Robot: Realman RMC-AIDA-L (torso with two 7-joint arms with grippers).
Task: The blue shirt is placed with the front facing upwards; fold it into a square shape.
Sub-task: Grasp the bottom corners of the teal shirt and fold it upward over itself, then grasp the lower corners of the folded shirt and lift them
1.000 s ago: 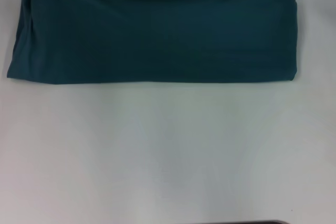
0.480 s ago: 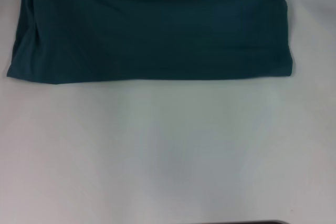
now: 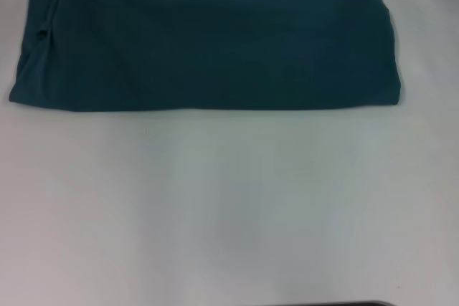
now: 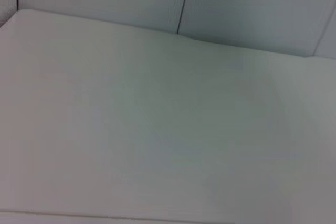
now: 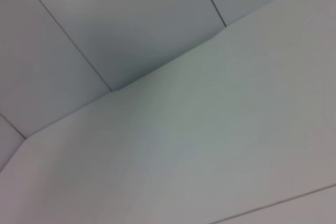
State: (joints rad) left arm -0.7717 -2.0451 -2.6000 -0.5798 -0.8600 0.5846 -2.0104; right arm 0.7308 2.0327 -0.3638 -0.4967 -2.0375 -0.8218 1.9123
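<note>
White table [image 3: 229, 206] carries the blue shirt [image 3: 208, 48] already folded to a wide band, so you must halve it crosswise; no fingers show, so their state I cannot tell.

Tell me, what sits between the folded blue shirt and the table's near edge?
Nothing. In the head view the white table is bare from the blue shirt down to its near edge.
</note>
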